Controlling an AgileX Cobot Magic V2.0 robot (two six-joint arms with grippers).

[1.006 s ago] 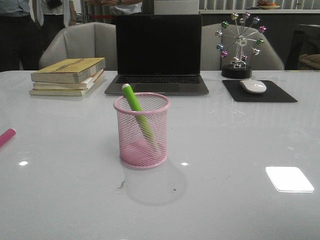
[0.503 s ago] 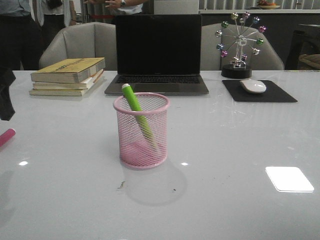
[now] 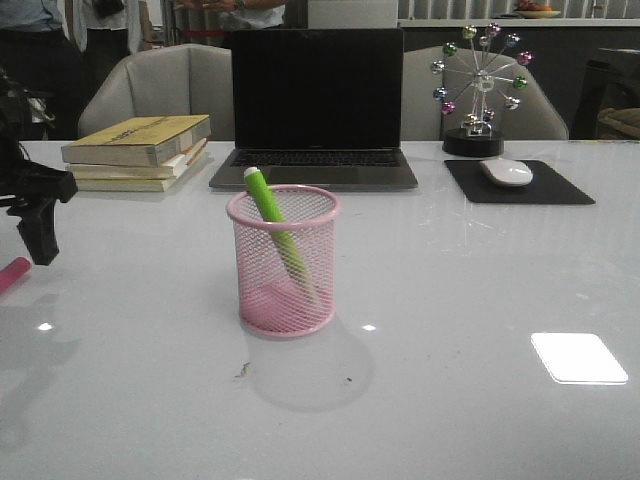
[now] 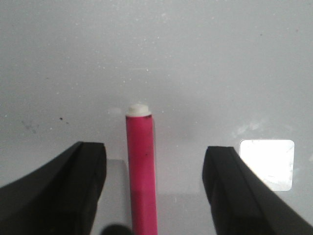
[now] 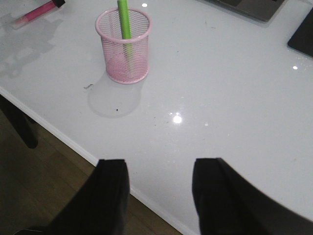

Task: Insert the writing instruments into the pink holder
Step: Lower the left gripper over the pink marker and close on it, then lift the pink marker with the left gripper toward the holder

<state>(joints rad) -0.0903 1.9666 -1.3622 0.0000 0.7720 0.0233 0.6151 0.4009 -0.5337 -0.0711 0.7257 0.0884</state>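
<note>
The pink holder (image 3: 284, 262) stands upright in the middle of the white table, with the lime green marker (image 3: 266, 203) leaning inside it, white end up. Flat on the table at the far left lies the magenta marker (image 3: 12, 273). My left gripper (image 3: 42, 245) hangs just above it. In the left wrist view the gripper (image 4: 155, 149) is open, its fingers astride the magenta marker (image 4: 141, 166) without touching it. My right gripper (image 5: 159, 166) is open and empty over the table's front edge, well short of the holder (image 5: 123, 49); the green marker (image 5: 124, 19) and magenta marker (image 5: 36, 11) show there too.
Behind the holder sit an open laptop (image 3: 316, 110), a stack of books (image 3: 138, 150) at back left, and a mouse (image 3: 506, 172) on a dark pad (image 3: 560, 185) with a ferris-wheel ornament (image 3: 480, 90) at back right. The table's front edge (image 5: 73, 142) drops to the floor.
My left arm has come into the front view from the left edge and moved in over the magenta marker. Holder and green marker have not moved.
</note>
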